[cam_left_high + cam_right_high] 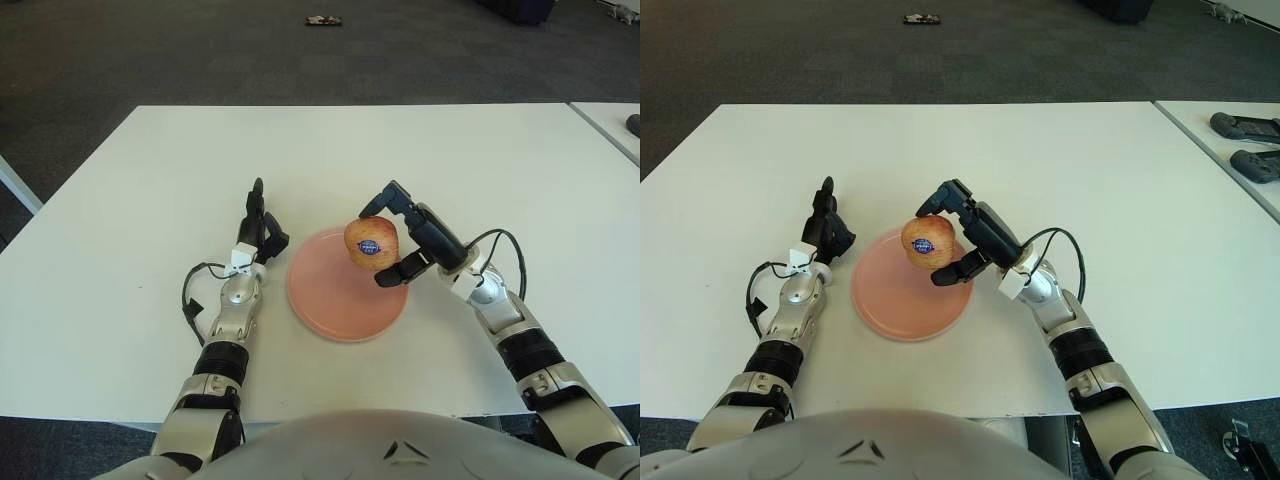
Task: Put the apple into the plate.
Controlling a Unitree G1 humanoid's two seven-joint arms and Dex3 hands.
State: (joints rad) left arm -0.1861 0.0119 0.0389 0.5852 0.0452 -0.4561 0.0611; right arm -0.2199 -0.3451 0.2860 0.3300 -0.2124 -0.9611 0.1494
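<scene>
A red-yellow apple (371, 244) with a blue sticker is held in my right hand (398, 234), whose fingers are curled around it from the right. The apple hangs just above the right part of the pink plate (330, 300), which lies on the white table (150, 180) in front of me. It also shows in the right eye view (928, 242) over the plate (895, 300). My left hand (258, 228) shows to the left of the plate with its fingers relaxed and holding nothing.
A second white table (1240, 110) stands at the far right with dark devices (1245, 127) on it. A small dark object (323, 20) lies on the carpet beyond the table. Cables run along both forearms.
</scene>
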